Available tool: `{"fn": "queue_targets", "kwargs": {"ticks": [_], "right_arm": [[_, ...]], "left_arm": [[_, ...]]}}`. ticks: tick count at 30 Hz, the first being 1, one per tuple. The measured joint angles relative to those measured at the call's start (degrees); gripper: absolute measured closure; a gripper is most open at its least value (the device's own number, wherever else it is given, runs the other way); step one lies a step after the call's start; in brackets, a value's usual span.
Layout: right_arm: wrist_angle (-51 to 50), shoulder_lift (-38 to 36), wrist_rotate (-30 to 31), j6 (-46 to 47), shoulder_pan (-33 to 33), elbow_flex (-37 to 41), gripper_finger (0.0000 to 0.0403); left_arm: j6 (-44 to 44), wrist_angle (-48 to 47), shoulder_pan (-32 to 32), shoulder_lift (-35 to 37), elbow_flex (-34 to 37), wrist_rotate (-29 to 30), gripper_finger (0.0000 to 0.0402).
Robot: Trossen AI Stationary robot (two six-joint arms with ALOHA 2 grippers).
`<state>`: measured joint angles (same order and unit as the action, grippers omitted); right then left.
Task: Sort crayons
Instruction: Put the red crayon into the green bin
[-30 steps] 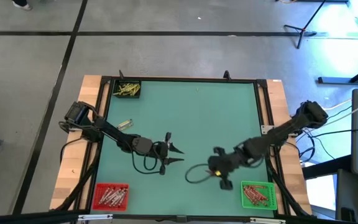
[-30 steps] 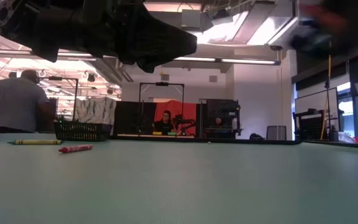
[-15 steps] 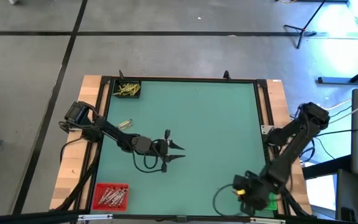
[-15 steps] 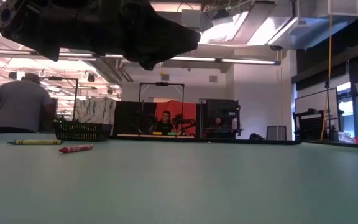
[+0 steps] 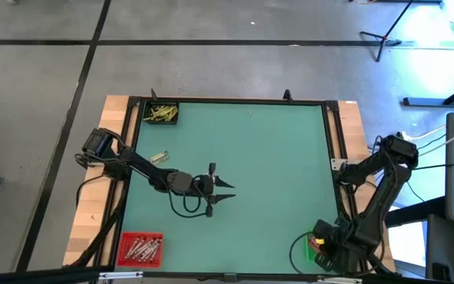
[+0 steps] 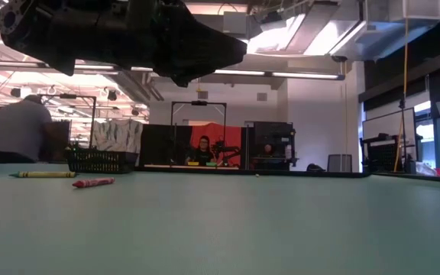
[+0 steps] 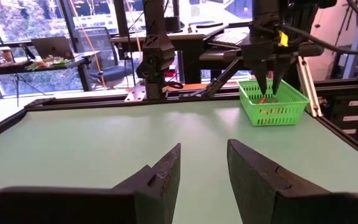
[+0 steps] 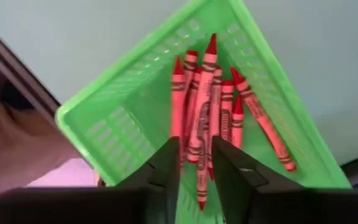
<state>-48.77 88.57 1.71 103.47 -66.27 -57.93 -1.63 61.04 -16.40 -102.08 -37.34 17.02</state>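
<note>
A green worktop (image 5: 258, 158) carries three bins at its edges: a black bin (image 5: 161, 113) at the far left corner holding yellow crayons (image 5: 161, 115), a red bin (image 5: 141, 248) at the near left corner with reddish crayons (image 5: 142, 249), and a green bin (image 8: 135, 112) at the near right corner (mostly hidden under the right arm in the high view). The left arm reaches toward the worktop's middle, its left gripper (image 5: 217, 190) held above the surface with jaws apart and nothing between them. The right gripper (image 8: 196, 163) hangs directly over the green bin, jaws slightly parted, with a red crayon (image 8: 202, 180) in the gap; whether it is gripped cannot be told. More red crayons (image 8: 225, 118) lie in that bin. Two loose crayons, one yellow-green (image 6: 43, 174) and one red (image 6: 92, 182), lie on the worktop near the left edge.
</note>
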Motion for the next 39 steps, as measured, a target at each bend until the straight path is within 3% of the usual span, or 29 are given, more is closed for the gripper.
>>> {"fn": "queue_targets", "kwargs": {"ticks": [4, 6, 9, 16, 22, 28, 34, 39], "right_arm": [[-1.03, -1.8, -1.84, -2.98, 2.47, -0.14, 0.0274], [-0.91, -3.3, 0.55, -7.13, 4.33, -0.87, 0.0261], [-0.93, -4.95, 10.04, -17.57, 7.29, -1.33, 0.0252], [0.73, -3.97, 40.52, -47.04, 13.68, -1.36, 0.0258], [6.73, -2.13, 55.52, -62.68, 18.27, 1.59, 0.0259], [13.39, -2.07, 61.52, -68.18, 22.52, 8.41, 0.026], [18.67, -2.07, 63.11, -68.53, 27.83, 13.41, 0.026], [24.89, -2.07, 62.6, -69.28, 31.05, 15.63, 0.026]], "left_arm": [[0.55, 0.0, 0.0, 0.0, 0.0, 0.02, 0.0285], [1.12, -0.04, 0.0, 0.0, 0.0, 0.03, 0.0285], [1.38, -1.0, 0.09, 0.0, -0.02, 0.16, 0.0285], [5.68, -7.51, 0.11, 0.0, -0.02, 6.06, 0.0285], [13.31, -19.93, -0.23, 0.34, -0.04, 9.48, 0.0285], [25.45, -42.4, -0.23, 4.82, -3.11, 9.34, 0.0285], [36.66, -76.01, 0.35, 7.65, -13.26, 7.34, 0.0285], [43.84, -98.2, 1.18, 7.67, -21.69, 4.3, 0.0285]]}}
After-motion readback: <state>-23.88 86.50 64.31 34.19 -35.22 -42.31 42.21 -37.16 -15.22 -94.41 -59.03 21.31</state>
